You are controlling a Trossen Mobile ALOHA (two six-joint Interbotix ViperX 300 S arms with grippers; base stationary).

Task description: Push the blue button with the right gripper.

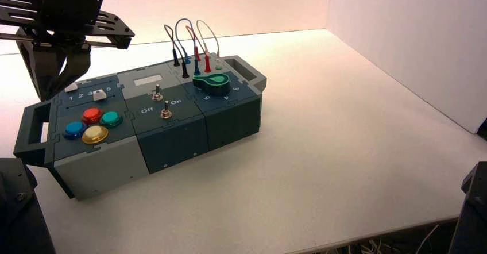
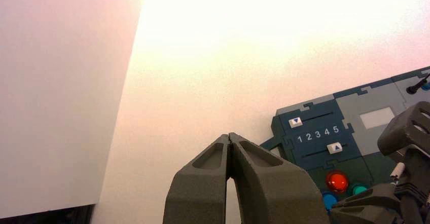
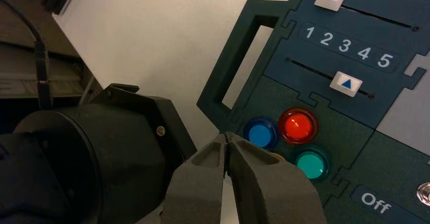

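The blue button (image 3: 259,134) is a small glossy dome at the box's left end, near the dark handle (image 3: 238,62). It also shows in the high view (image 1: 74,129) and in the left wrist view (image 2: 328,200). My right gripper (image 3: 225,135) is shut with nothing between its fingers. Its tips sit just beside the blue button on the handle side. From above, the right gripper (image 1: 50,92) hangs under its slotted black plate, raised over the box's left end. My left gripper (image 2: 229,135) is shut and empty over bare table left of the box.
Red (image 3: 298,125), teal (image 3: 311,164) and yellow (image 1: 95,134) buttons crowd round the blue one. Two white slider caps (image 3: 346,83) flank the numbers 1 to 5. Toggle switches (image 1: 165,113), a green knob (image 1: 212,83) and plugged wires (image 1: 195,53) lie farther right. A dark arm housing (image 3: 76,158) stands close by.
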